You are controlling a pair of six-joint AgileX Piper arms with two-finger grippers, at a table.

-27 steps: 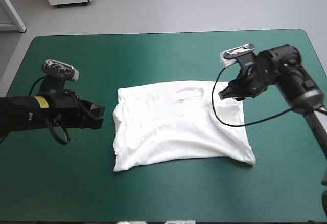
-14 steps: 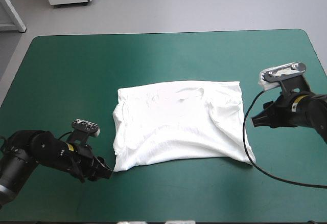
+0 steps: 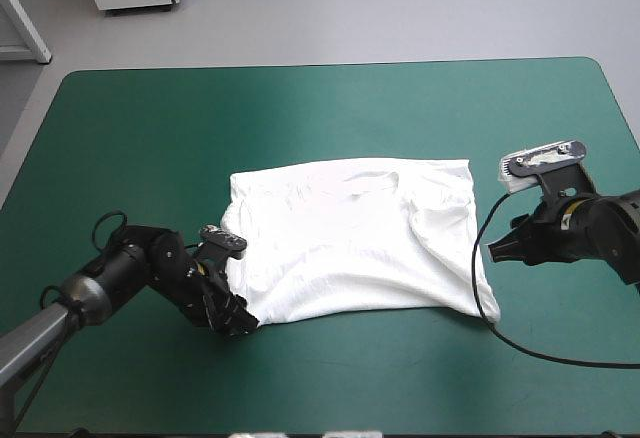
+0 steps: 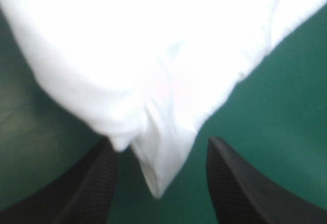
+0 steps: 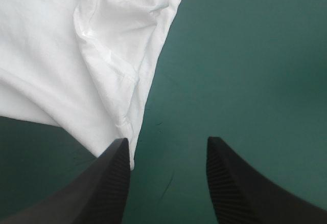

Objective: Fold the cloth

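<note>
Two spread grippers had just arrived: left gripper straddling a corner of the white short-sleeved T-shirt, right gripper hovering high off its right edge; grasping looked next.

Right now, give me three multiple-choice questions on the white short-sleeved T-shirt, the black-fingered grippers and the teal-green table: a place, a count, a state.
1. The left gripper is at which part of the white short-sleeved T-shirt? A) near left corner; B) far right corner; C) collar.
2. Grippers standing open: A) none; B) one; C) two.
3. The T-shirt is: A) lifted; B) lying spread on the teal-green table cover; C) balled up.
Answers: 1 A, that corner lies between its fingers; 2 C, the right gripper has its fingers apart too; 3 B, it lies flat.
</note>
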